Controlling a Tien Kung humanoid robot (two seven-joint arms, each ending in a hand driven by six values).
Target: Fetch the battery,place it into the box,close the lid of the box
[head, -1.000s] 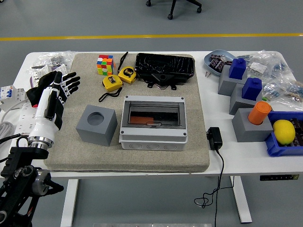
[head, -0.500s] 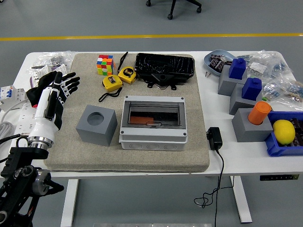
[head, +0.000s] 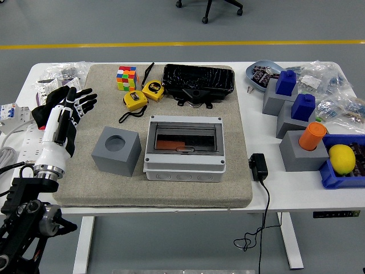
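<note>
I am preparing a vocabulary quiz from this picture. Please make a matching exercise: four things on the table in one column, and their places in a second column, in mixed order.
Things:
1. Rubik's cube
2. lemon
3. grey box
4. left hand

Places:
A. in the blue bin at the right edge
B. middle of the mat, clear lid down
C. far left corner of the mat
D. over the mat's left edge, fingers spread

Pairs: 1-C, 2-A, 3-B, 4-D

Rough cloth mat point(head: 80, 188), glossy black battery point(head: 198, 80), smooth plastic box point(head: 184, 148).
</note>
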